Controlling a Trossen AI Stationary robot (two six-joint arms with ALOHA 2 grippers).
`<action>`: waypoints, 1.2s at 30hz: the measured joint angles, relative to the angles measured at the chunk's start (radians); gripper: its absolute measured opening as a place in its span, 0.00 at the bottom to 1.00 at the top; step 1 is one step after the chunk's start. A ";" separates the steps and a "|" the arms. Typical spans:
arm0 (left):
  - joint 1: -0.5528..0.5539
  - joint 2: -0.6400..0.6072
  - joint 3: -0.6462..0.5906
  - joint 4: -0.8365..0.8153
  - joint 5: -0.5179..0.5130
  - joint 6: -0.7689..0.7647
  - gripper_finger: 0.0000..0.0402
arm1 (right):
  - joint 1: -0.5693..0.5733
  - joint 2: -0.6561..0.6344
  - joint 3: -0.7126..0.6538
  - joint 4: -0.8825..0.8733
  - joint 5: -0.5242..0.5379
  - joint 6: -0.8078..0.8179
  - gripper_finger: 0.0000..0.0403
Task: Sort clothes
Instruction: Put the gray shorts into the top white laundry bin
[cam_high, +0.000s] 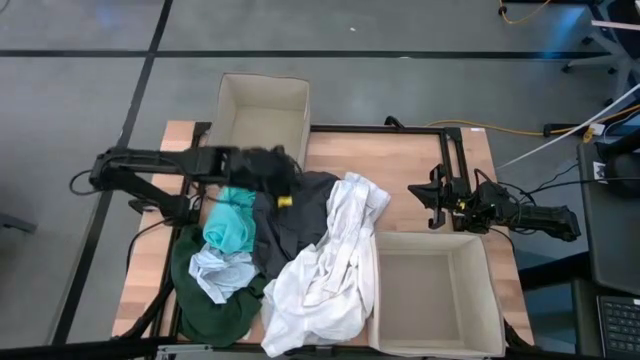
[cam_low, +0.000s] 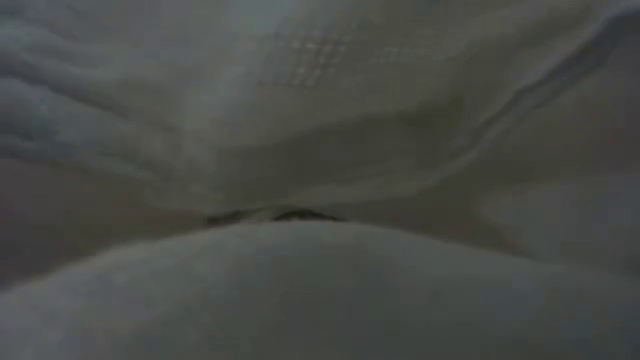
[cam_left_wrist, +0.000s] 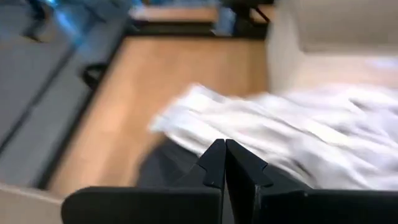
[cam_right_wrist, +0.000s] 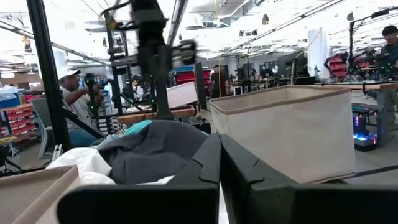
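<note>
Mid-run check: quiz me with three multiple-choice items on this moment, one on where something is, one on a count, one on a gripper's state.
1. Where does the white garment lie?
A. inside the far box
B. on the table beside the near box
C. on the floor

2. How many beige boxes show in the high view?
A. one
B. two
C. three

3. How is the left gripper?
A. wide open
B. shut and empty
C. out of view

Answers: 1 B, its fabric spreads against that box's wall; 2 B, far box and near box; 3 B, no cloth is at its tip.
</note>
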 joint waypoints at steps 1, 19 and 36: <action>-0.024 0.013 0.003 -0.021 -0.003 -0.027 0.00 | 0.000 0.000 0.000 -0.001 0.000 0.000 0.01; -0.005 0.153 0.056 0.035 -0.063 -0.053 0.18 | 0.000 0.000 0.000 -0.030 0.001 -0.087 0.01; 0.036 0.136 0.152 -0.601 -0.049 -0.674 0.61 | 0.000 0.000 0.000 -0.038 0.001 -0.105 0.01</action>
